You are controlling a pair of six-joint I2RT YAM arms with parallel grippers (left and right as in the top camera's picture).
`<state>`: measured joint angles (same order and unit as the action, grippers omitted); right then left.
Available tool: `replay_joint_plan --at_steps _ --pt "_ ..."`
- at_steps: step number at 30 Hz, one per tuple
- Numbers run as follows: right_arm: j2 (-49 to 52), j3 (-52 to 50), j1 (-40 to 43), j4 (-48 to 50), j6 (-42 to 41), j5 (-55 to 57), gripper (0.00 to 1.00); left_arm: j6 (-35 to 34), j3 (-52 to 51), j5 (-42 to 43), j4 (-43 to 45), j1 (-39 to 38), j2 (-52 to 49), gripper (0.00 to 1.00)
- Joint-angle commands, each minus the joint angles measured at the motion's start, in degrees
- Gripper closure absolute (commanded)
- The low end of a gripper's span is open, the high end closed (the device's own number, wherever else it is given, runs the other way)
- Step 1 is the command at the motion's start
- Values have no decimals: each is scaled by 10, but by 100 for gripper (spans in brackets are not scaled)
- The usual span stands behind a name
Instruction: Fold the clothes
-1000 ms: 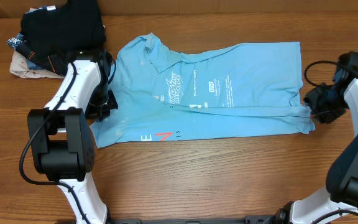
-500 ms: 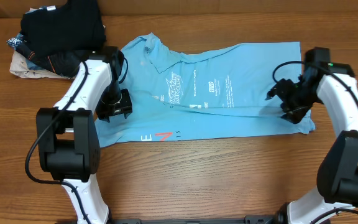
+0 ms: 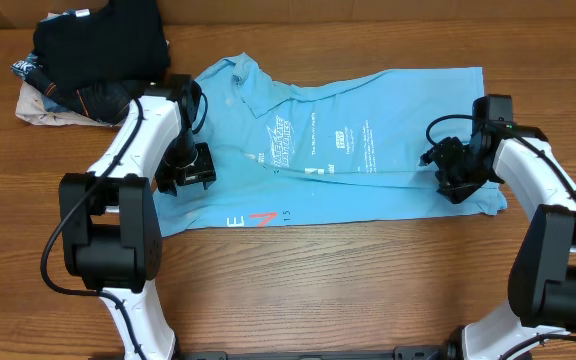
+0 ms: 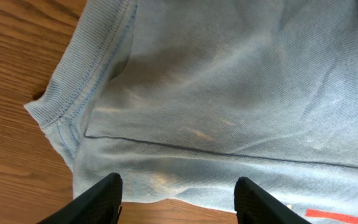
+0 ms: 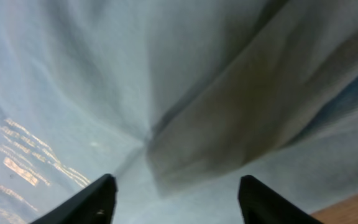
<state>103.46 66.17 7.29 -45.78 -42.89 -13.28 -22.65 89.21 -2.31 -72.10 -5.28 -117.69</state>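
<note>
The clothes, a light sky-blue T-shirt (image 3: 368, 150), lie spread across the middle of the table, partly folded, with white print facing up and red lettering near the front edge. My left gripper (image 3: 190, 168) hovers over the shirt's left end by the sleeve. In the left wrist view its jaws (image 4: 179, 190) stand open over the shirt's hem (image 4: 166, 180), nothing between them, and the ribbed sleeve edge (image 4: 73, 106) lies ahead. My right gripper (image 3: 450, 170) is over the shirt's right end. Its jaws (image 5: 178, 190) are open above a raised fold (image 5: 229, 118) in the cloth.
A pile of black and dark folded garments (image 3: 98, 45) sits at the back left, on a beige cloth (image 3: 40, 105). Bare wooden table (image 3: 318, 280) runs along the front of the shirt.
The left gripper has opened and shifted right, over the shirt's left end. The right arm has swung left from beyond the shirt's right edge to above the cloth.
</note>
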Motion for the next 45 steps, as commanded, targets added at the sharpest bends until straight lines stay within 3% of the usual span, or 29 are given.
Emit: replay_joint_plan --at_steps 1,5,14,22,32,37,41,45 --pt "-3 -15 -3 14 -23 -1 41 9 11 5 2 -4 -3 39" --pt "-3 -30 -3 32 -38 -1 48 9 11 4 2 -4 -3 38" --pt "-2 -40 -3 31 -52 -1 43 9 11 4 2 -4 -3 38" --pt "5 -40 -3 52 -67 6 47 9 11 5 1 -4 -3 37" --pt "21 -40 -3 95 -69 8 66 9 11 4 1 -4 -3 37" --pt "21 -40 -3 131 -69 8 87 9 11 4 1 -4 -3 37" --pt "21 -40 -3 152 -69 24 87 9 11 4 2 -4 -3 37" --pt "21 -40 -3 183 -43 65 78 9 11 3 6 -4 -3 37"
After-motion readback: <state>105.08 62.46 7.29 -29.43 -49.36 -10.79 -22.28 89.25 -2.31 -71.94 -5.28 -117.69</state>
